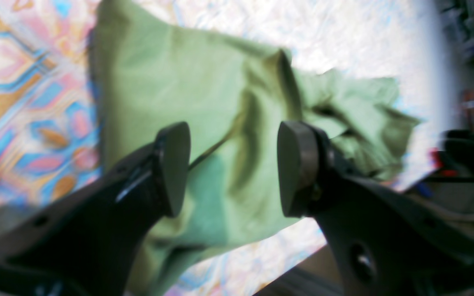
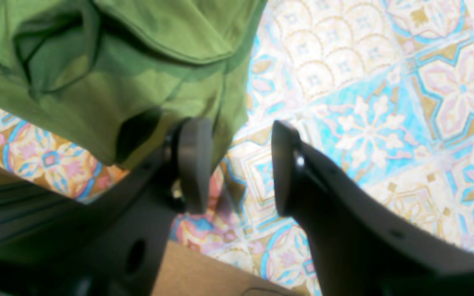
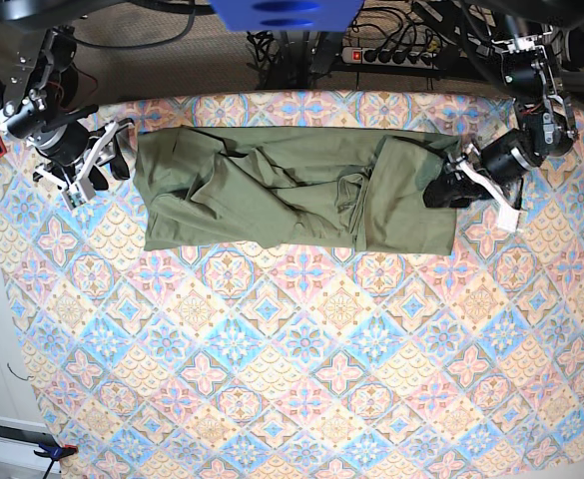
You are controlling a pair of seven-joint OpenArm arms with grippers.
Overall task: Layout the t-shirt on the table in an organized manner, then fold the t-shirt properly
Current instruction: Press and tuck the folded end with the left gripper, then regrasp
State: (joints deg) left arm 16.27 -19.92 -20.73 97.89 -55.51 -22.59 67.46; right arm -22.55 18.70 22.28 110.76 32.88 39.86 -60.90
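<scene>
Shirt cloth stretches in a long band across the far part of the patterned surface (image 3: 301, 379). The t-shirt (image 3: 292, 190) has its long axis running side to side, from one arm toward the other, roughly parallel to the far edge. It is not flat: folds and overlapping layers bunch through its middle, and a doubled panel lies toward the end by the left arm. Which end holds the collar I cannot make out from here.

The left end effector (image 1: 233, 168) sits at that end of the garment, its pads spread wide with nothing between them; green fabric lies beyond the gap, rumpled and ridged. The right end effector (image 2: 237, 164) hangs just beside the opposite end, also parted and empty, with one finger (image 2: 194, 164) next to the cloth's edge and the other over bare tiles. Most of the near half of the surface shows only its diamond and floral pattern.
</scene>
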